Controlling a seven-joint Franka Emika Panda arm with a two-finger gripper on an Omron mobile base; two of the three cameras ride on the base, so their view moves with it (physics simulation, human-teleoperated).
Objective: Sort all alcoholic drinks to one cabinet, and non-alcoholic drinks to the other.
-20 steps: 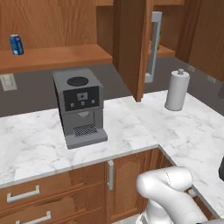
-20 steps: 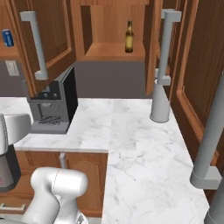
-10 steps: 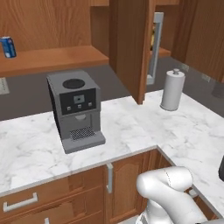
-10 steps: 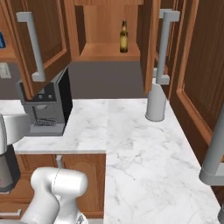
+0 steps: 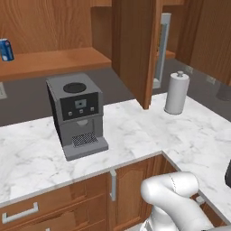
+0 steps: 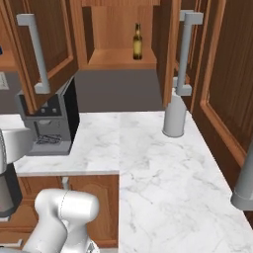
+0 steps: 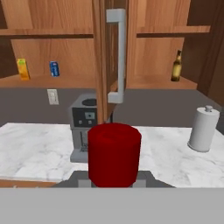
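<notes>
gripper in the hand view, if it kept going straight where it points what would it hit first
Judging by the hand view, the gripper, shut on the red-capped bottle, points at the open cabinet door edge with its handle, above the coffee machine. The door would probably come first, though depth is unclear.

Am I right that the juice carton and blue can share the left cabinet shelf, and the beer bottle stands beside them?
Not quite. The hand view shows the juice carton and blue can together on the left shelf, but the beer bottle stands alone in the right cabinet.
</notes>
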